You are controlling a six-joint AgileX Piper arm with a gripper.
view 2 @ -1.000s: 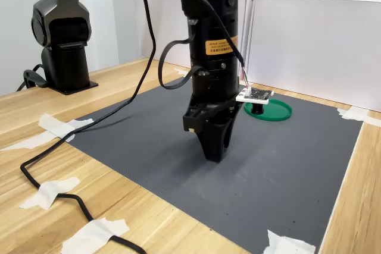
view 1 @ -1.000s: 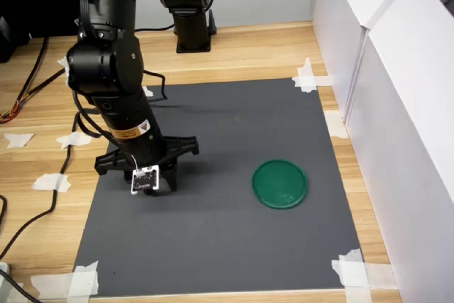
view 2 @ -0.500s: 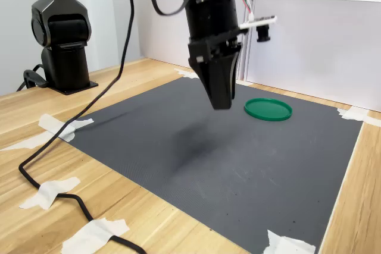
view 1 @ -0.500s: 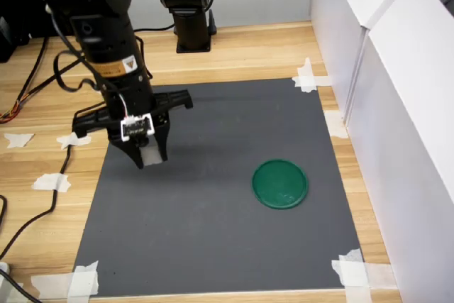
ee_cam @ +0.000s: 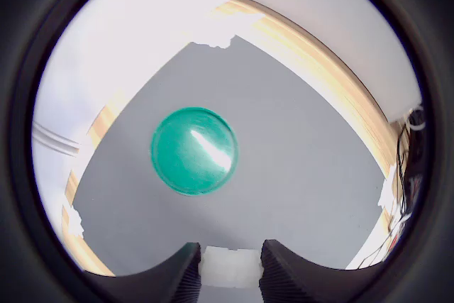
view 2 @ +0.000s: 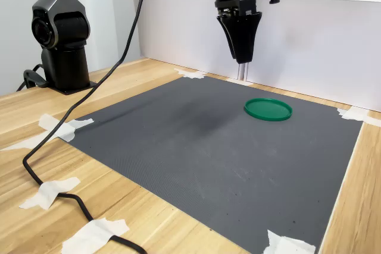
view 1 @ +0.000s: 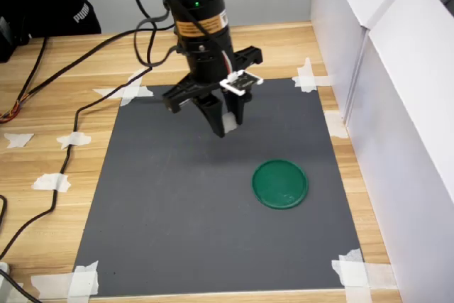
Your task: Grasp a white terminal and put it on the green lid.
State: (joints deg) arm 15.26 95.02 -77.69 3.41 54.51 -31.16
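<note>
The green lid (view 1: 280, 183) lies flat on the dark grey mat (view 1: 177, 211), nearer the first exterior view's right; it also shows in the second exterior view (view 2: 268, 109) and the wrist view (ee_cam: 194, 150). My gripper (view 1: 225, 127) hangs well above the mat, pointing down, behind and left of the lid in the first exterior view. In the second exterior view the gripper (view 2: 241, 57) is high above the lid. The wrist view shows the white terminal (ee_cam: 229, 267) pinched between my two black fingers (ee_cam: 287, 271). The lid has nothing on it.
White panels (view 1: 383, 69) wall off the first exterior view's right side. A second black arm's base (view 2: 59, 34) stands at the back of the wooden table. A black cable (view 2: 71, 117) trails across the mat's corner. White tape (view 1: 355, 271) holds down the mat's corners.
My gripper has lifted off the mat at the first exterior view's left and swung up and to the right, toward the lid, staying part shut throughout.
</note>
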